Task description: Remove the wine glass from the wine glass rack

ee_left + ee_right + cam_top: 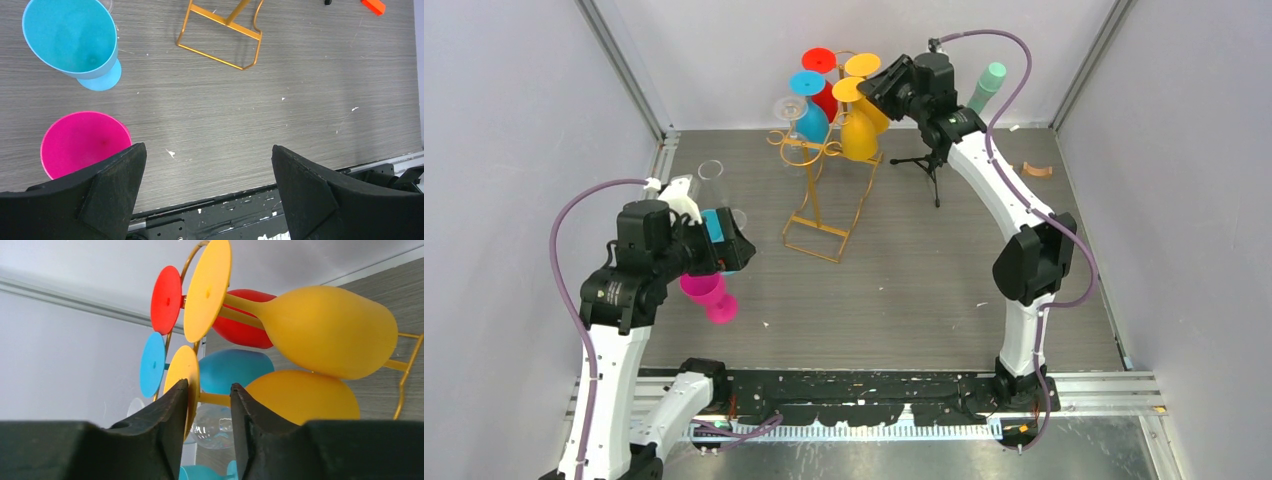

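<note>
The rack point(812, 200) is thin gold wire w/ curled hooks and a rectangular base. Five glasses hang on it upside down just ahead of the right claw point(209, 385), all smooth and matte exc. one: 2 yellow, 1 red point(240, 335), 1 blue point(230, 370), 1 clear point(212, 427). The lower yellow glass point(300, 395) is nearest; its stem shows in the narrow gap btwn the black wedge fingers point(170, 415), its round foot by the left one. The jaws stand partway together (can't tell if they press the stem). The upper yellow glass point(325, 330) hangs above the claw.

The left claw point(207, 146) is spread wide, nothing in it. A pink glass point(82, 142) stands upright by its left finger, a teal one point(70, 37) farther ahead-left. Grey wood-grain table point(300, 110) runs ahead to the rack base; a black edge rail lies beneath the claw.
</note>
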Robot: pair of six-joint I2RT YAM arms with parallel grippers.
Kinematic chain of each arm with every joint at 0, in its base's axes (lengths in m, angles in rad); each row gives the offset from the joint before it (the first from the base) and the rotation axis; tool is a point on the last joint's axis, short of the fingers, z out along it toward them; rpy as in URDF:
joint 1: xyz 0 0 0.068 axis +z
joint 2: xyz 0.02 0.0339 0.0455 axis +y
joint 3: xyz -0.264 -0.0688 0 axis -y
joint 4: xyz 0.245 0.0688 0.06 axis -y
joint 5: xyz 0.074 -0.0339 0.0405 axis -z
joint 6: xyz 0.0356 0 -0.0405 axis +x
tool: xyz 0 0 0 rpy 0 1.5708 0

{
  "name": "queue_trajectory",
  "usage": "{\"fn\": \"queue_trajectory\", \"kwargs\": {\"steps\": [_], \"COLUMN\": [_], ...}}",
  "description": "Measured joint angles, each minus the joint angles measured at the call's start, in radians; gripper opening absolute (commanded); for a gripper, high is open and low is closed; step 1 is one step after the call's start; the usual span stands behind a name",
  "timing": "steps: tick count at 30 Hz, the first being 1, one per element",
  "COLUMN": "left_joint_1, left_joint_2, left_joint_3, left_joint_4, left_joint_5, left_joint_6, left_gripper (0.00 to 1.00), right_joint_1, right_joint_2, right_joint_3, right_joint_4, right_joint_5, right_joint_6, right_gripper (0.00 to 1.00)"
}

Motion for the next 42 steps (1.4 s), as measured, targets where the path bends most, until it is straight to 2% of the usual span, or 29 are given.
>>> {"fn": "queue_trajectory", "kwargs": {"steps": [7,18,23,36,42], "left_joint_1": [0.0,0.0,0.0,0.0,0.0], "left_joint_2": [0.0,0.005,0.005,0.005,0.005], "left_joint_3": [-0.002,-0.002,-0.002,-0.002,-0.002], "left_joint_4": [0.004,0.008,0.008,0.007,0.007], "left_joint_5": [-0.018,-0.098,-0.114,-0.125,-0.125], "left_joint_6": [0.001,0.012,0.015,0.015,0.015], "left_gripper": [1.0,1.0,1.0,1.0,1.0], "right_joint_1": [0.0,0.0,0.0,0.0,0.0], "right_joint_2": [0.006,-0.014,-0.018,-0.052,-0.124], "right_joint_3": [0.013,0.013,0.026,0.027,-0.034], "right_joint_4": [0.0,-0.014,-0.023,-0.069,-0.067], "right_joint_5": [0.012,0.073,0.075,0.081,0.129], "right_joint_6": [-0.006,-0.018,-0.013,0.009,0.019], "right_gripper": [0.21,0.15,0.02,0.0,0.0]}}
